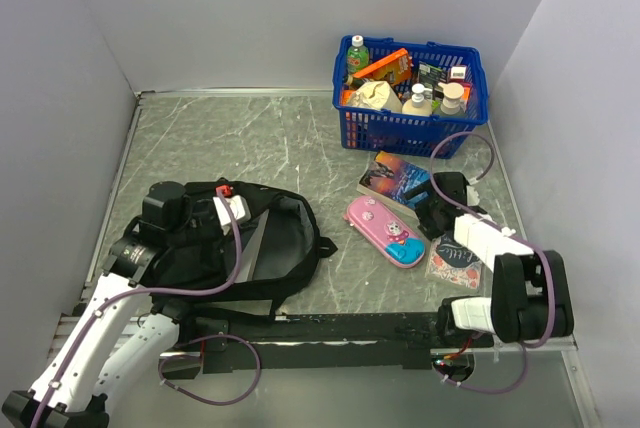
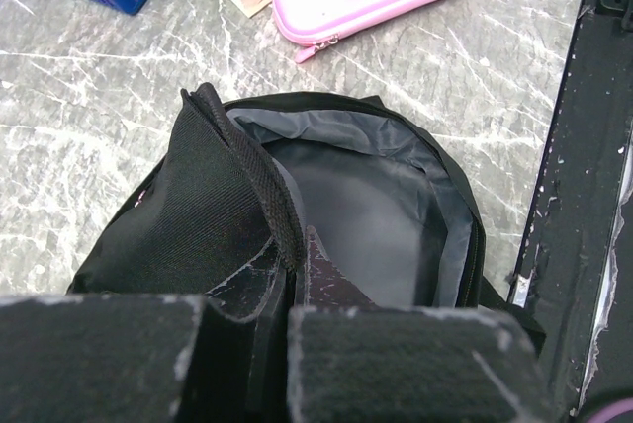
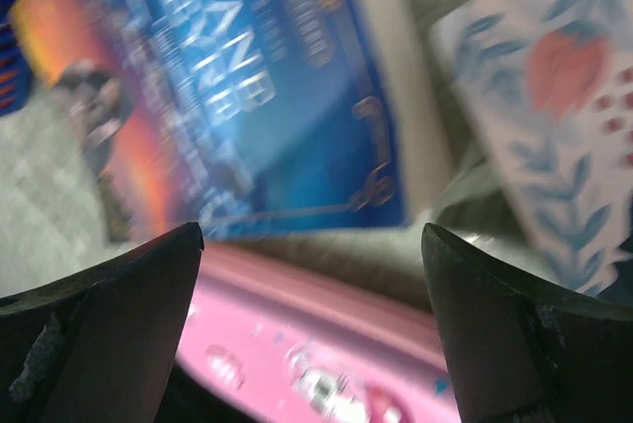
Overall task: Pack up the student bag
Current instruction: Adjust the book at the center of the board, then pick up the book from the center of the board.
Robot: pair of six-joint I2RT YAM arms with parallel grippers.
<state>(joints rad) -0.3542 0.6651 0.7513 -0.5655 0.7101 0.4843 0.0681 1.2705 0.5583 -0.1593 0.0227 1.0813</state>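
One student bag (image 1: 197, 254) flat, long axis left-right (mouth facing right).

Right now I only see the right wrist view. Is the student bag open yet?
Observer: Yes, the student bag gapes, grey lining showing.
Operator: What holds it open?
Observer: The left gripper, shut on its raised rim.
Operator: Where is it from my gripper?
Observer: Left of the right gripper, past the pink pencil case.
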